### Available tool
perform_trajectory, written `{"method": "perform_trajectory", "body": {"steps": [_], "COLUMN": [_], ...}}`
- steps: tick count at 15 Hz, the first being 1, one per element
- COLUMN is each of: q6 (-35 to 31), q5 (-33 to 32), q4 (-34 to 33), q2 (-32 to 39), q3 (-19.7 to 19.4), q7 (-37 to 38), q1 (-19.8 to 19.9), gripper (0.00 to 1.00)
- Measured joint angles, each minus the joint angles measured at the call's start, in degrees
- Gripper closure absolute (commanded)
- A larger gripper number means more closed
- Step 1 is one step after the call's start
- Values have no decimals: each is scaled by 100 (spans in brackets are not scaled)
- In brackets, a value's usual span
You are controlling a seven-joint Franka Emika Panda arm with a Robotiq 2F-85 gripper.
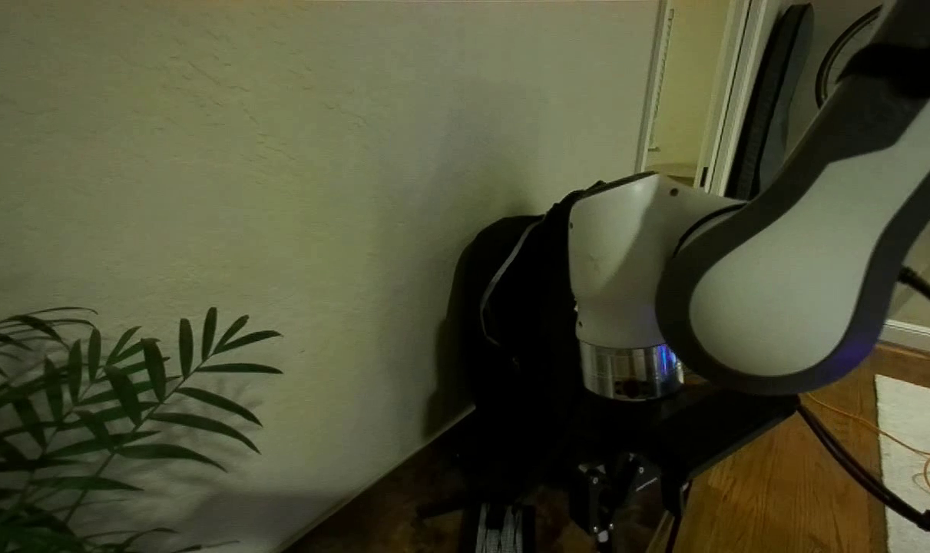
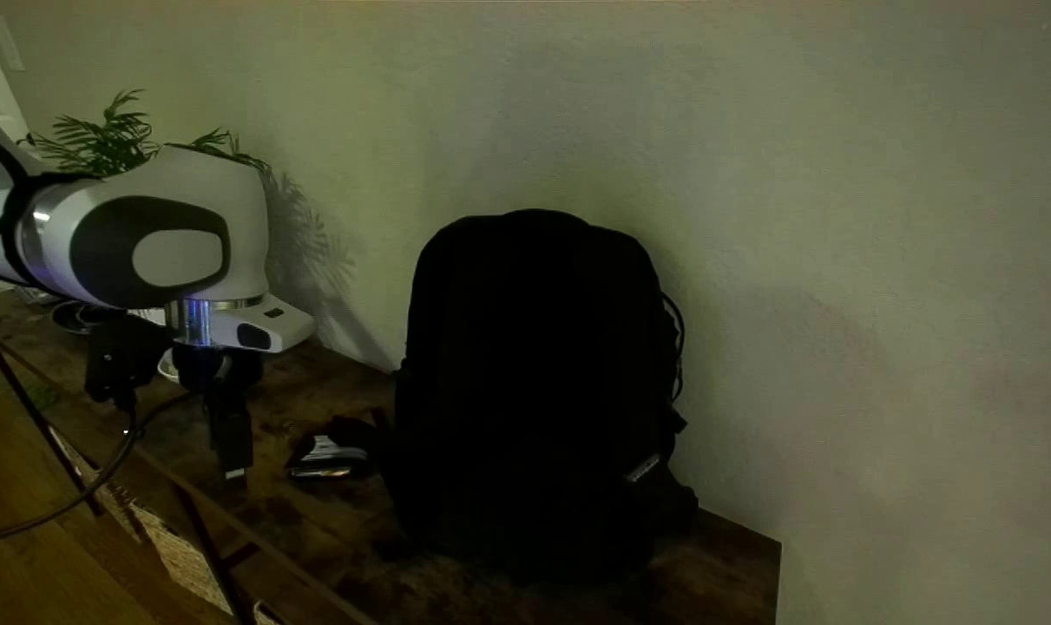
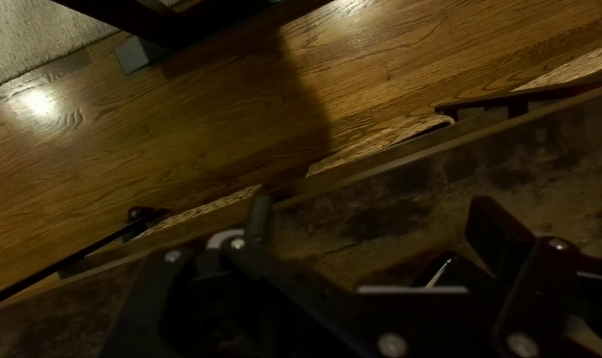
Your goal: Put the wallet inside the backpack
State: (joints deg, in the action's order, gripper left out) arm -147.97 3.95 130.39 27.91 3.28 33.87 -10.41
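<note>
The black backpack [image 2: 534, 391] stands upright on the brown table against the wall; it also shows in an exterior view [image 1: 514, 330], partly behind the arm. It is too dark to tell whether its opening is open. The dark wallet [image 2: 327, 460], with pale card edges, lies on the table just left of the backpack. My gripper [image 2: 230, 464] is open above the table, left of the wallet and apart from it. In the wrist view, the gripper [image 3: 373, 219] has its fingers wide apart, and a black corner with a pale line, seemingly the wallet [image 3: 460, 271], shows partly hidden behind them.
A leafy plant [image 1: 127, 399] stands by the wall [image 1: 280, 192]. The table's front edge [image 3: 380, 166] drops to the wooden floor [image 3: 206, 124]. A dark thing with pale stripes [image 1: 499, 530] lies below the backpack; I cannot tell what it is. A cable [image 2: 100, 482] hangs from the arm.
</note>
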Motion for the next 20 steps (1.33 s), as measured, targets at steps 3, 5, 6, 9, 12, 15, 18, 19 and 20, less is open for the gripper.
{"method": "perform_trajectory", "body": {"steps": [3,5,6,9,12,15,18,19,20], "q6": [0,0,0,0,-2,-102,-397,-502,-598], "q5": [118,263,366,737,1049,1196,1229,1229,1231], "q4": [-435,-793,-971,-1457,-1814,-2051,-2180,-2210,-2243], "q2": [514,891,1069,1517,1805,1993,2135,2177,2223], "q3": [-124,-192,-212,-223,-221,-230,-245,-247,-247], "q7": [29,34,35,35,36,100,179,222,252], "q1": [-1,0,1,6,5,1,-9,-12,-15], "gripper": [0,0,0,0,0,0,0,0,0]}}
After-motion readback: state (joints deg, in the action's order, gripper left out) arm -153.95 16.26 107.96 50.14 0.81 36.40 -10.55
